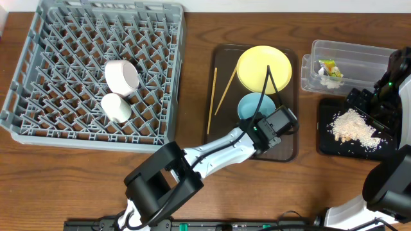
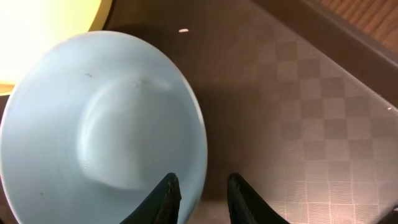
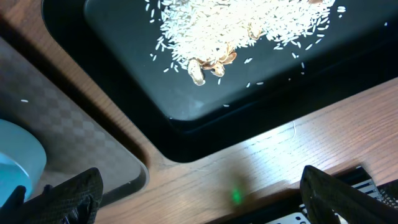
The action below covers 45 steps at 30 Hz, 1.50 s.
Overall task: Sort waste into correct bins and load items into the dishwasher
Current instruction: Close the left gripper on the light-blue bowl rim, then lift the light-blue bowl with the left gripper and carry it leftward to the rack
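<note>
The light blue bowl (image 1: 252, 106) (image 2: 93, 124) sits on the brown serving tray (image 1: 221, 138), just below the yellow plate (image 1: 263, 67). My left gripper (image 1: 268, 117) (image 2: 202, 186) straddles the bowl's right rim, one finger inside and one outside, with a gap still showing. Two chopsticks (image 1: 212, 96) lie on the tray's left side. A white bowl (image 1: 122, 76) and a white cup (image 1: 115, 107) stand in the grey dish rack (image 1: 64, 51). My right gripper (image 3: 199, 193) hangs wide open and empty over the wood beside the black tray (image 3: 155, 81), which holds the rice crumbs (image 1: 352, 125) (image 3: 249, 25).
The clear tub (image 1: 353, 54) at the back right holds the yellow-green wrapper (image 1: 329, 67) and bits of white paper (image 1: 329, 81). The right arm (image 1: 392, 83) stands over the tub and the black tray. A narrow strip of wood separates the serving tray from the black tray.
</note>
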Available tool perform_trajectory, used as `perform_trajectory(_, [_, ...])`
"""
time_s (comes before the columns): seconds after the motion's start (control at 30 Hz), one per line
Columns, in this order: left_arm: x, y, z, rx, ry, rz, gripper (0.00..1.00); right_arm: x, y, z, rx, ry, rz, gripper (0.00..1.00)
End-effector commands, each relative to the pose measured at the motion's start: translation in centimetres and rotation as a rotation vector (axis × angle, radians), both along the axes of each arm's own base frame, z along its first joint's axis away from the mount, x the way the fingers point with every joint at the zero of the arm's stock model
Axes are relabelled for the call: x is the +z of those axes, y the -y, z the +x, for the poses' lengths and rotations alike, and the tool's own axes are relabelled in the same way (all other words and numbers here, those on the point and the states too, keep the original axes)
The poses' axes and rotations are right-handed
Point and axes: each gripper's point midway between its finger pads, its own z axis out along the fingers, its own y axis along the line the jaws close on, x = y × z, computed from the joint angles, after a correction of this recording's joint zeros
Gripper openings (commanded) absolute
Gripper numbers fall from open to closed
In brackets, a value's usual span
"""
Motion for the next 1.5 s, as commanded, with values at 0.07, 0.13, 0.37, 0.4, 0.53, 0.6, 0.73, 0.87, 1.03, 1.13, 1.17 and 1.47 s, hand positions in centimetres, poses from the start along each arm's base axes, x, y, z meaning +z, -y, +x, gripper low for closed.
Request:
perform_trajectory(0.07, [-0.9, -0.8, 0.8, 0.021, -0.007, 0.022, 0.28, 0.7, -0.1, -0.1, -0.015, 0.02, -0.004, 0.99])
perform_trajectory(0.13, [-1.0, -0.8, 0.8, 0.021, -0.007, 0.022, 0.29, 0.7, -0.1, -0.1, -0.015, 0.019, -0.004, 0.99])
perform_trajectory(0.37, [-1.4, -0.8, 0.7, 0.021, -0.013, 0.029, 0.34, 0.7, -0.1, -0.1, -0.015, 0.019, -0.004, 0.99])
perform_trajectory(0.4, [-1.7, -0.9, 0.7, 0.02, -0.016, 0.035, 0.33, 0.7, -0.1, -0.1, -0.015, 0.019, -0.004, 0.99])
perform_trajectory(0.53, [-2.9, -1.1, 0.5, 0.02, -0.032, 0.058, 0.35, 0.7, -0.1, -0.1, -0.015, 0.019, -0.004, 0.99])
perform_trajectory(0.6, [-2.9, -1.1, 0.5, 0.02, -0.031, 0.057, 0.35, 0.7, -0.1, -0.1, -0.015, 0.019, -0.004, 0.99])
perform_trajectory(0.73, [-2.7, -1.1, 0.6, 0.02, -0.028, 0.053, 0.34, 0.7, -0.1, -0.1, -0.015, 0.019, -0.004, 0.99])
perform_trajectory(0.87, [-2.6, -1.1, 0.6, 0.02, -0.027, 0.052, 0.29, 0.7, -0.1, -0.1, -0.015, 0.019, -0.004, 0.99])
perform_trajectory(1.03, [-1.7, -0.8, 0.7, 0.02, -0.015, 0.035, 0.19, 0.7, -0.1, -0.1, -0.015, 0.019, -0.004, 0.99])
perform_trajectory(1.13, [-1.1, -0.8, 0.8, 0.02, -0.009, 0.025, 0.19, 0.7, -0.1, -0.1, -0.015, 0.019, -0.004, 0.99])
perform_trajectory(1.17, [-1.0, -0.8, 0.8, 0.02, -0.007, 0.023, 0.19, 0.7, -0.1, -0.1, -0.015, 0.019, -0.004, 0.99])
perform_trajectory(1.47, [0.1, -0.6, 0.9, 0.02, 0.005, 0.003, 0.21, 0.7, -0.1, -0.1, -0.015, 0.019, -0.004, 0.99])
